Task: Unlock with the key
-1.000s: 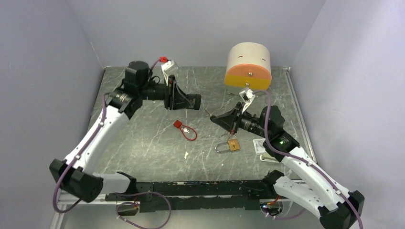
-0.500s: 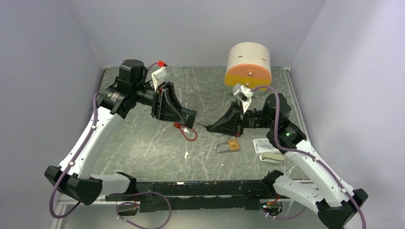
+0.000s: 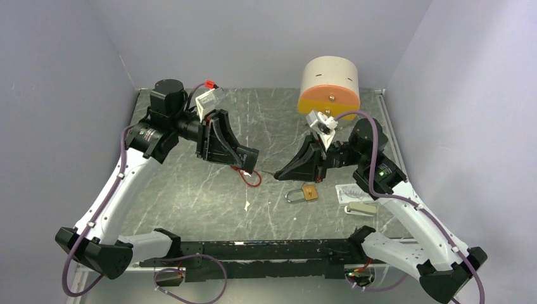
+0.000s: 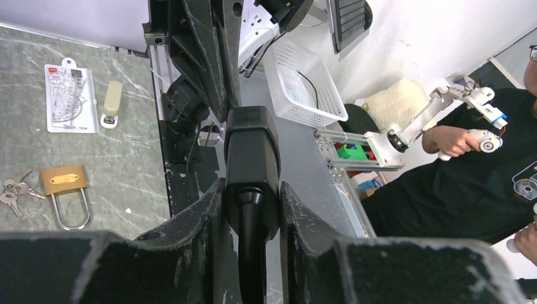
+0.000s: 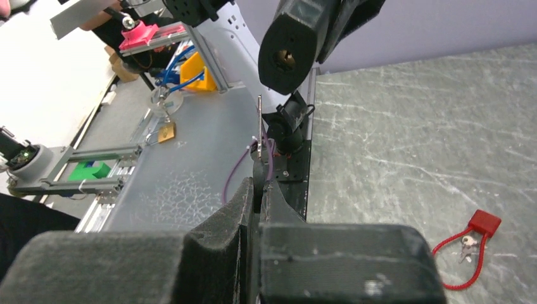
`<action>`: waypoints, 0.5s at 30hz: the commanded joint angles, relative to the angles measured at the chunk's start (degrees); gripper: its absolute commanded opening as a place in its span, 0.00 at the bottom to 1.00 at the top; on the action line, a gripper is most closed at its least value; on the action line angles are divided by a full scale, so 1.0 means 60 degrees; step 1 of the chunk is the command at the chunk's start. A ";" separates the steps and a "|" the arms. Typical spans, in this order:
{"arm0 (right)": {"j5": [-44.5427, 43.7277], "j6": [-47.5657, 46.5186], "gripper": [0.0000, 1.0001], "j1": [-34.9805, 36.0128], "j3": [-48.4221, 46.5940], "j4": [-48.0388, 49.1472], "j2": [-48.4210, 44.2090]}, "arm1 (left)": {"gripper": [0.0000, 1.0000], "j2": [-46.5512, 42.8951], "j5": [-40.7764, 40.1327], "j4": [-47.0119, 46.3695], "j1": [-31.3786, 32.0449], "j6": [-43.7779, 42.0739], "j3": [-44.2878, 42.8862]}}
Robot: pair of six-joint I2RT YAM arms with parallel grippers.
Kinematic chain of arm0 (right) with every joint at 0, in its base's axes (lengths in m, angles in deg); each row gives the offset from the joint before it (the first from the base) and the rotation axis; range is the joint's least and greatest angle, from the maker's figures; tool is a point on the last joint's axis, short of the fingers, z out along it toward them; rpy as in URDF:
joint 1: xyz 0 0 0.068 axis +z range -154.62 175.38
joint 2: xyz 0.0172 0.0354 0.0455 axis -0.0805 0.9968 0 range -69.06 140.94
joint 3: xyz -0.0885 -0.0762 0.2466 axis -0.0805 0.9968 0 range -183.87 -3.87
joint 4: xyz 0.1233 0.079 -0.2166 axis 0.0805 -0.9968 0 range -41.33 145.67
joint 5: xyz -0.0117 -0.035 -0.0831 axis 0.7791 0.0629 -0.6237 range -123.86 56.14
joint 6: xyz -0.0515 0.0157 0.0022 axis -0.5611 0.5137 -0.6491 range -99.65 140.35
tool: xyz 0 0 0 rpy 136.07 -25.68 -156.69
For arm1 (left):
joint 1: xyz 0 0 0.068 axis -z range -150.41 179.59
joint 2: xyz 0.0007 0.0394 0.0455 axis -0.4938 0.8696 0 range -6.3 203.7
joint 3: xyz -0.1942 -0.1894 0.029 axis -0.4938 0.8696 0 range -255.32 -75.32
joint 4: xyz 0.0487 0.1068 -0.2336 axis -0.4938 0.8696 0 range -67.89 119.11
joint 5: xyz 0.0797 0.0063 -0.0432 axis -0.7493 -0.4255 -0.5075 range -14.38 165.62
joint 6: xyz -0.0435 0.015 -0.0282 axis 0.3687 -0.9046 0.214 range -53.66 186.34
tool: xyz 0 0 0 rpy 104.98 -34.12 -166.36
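My left gripper (image 3: 248,158) is shut on a black lock (image 4: 252,158), held above the table's middle. In the right wrist view its round face with the keyhole (image 5: 286,56) points towards my right gripper. My right gripper (image 3: 288,171) is shut on a thin metal key (image 5: 259,123); the blade sticks out towards the lock, a short gap below its keyhole. In the left wrist view the gripper (image 4: 252,193) has both fingers pressed against the lock's sides. In the right wrist view the gripper (image 5: 257,193) pinches the key's black head.
A brass padlock (image 3: 308,192) with a bunch of keys (image 4: 12,193) lies under my right gripper. A red cable lock (image 3: 251,178) lies under my left gripper. A white and orange drum (image 3: 329,85) stands at the back. A stapler (image 3: 360,208) and a card packet (image 3: 352,192) lie at the right.
My left arm has swung up and towards the middle with the black lock. My right gripper has tilted and moved up with the key.
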 commanded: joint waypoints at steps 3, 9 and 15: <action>-0.0020 0.0654 0.00 -0.0034 -0.0441 0.1668 0.0163 | 0.02 -0.0228 0.0857 -0.0121 -0.0028 -0.0081 -0.0191; -0.0301 0.0420 0.00 -0.0020 -0.0924 0.1270 0.0638 | 0.03 -0.0365 0.0809 0.0449 -0.0028 -0.0456 -0.0327; -0.0388 0.0174 0.00 0.0134 -0.1120 0.1084 0.0926 | 0.03 -0.0388 0.0706 0.0491 -0.0029 -0.0507 -0.0296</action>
